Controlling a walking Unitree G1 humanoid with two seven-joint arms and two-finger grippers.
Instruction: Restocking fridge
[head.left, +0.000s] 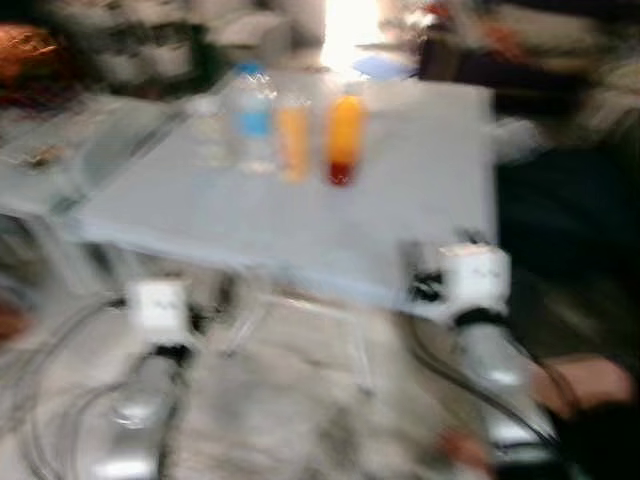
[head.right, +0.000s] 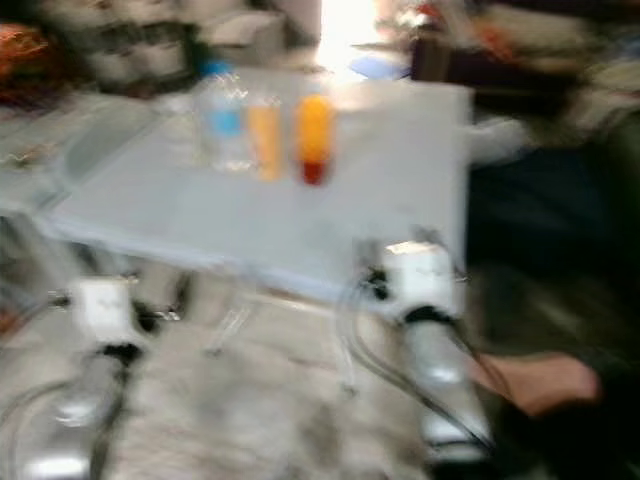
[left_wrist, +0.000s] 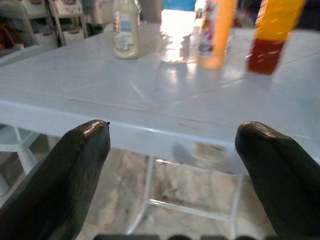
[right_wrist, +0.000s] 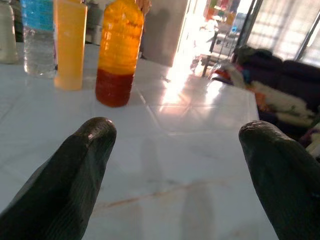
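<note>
Several bottles stand in a row on a pale blue table (head.left: 300, 220): a small clear bottle (head.left: 210, 130), a water bottle (head.left: 255, 120) with a blue label, a tall orange bottle (head.left: 293, 140), and an orange bottle with red at its base (head.left: 344, 138). My left gripper (left_wrist: 172, 135) is open, low before the table's near edge, and holds nothing. Open as well, my right gripper (right_wrist: 177, 132) hovers over the tabletop at the near right corner, well short of the orange-and-red bottle (right_wrist: 119, 52). Both eye views are blurred.
White table legs (left_wrist: 145, 190) stand over a marbled floor under the table. To the right is a dark sofa (right_wrist: 290, 85) with cloths on it. Shelving (left_wrist: 50, 20) lines the far left. A skin-toned shape, perhaps part of a person (head.left: 590, 385), lies low right.
</note>
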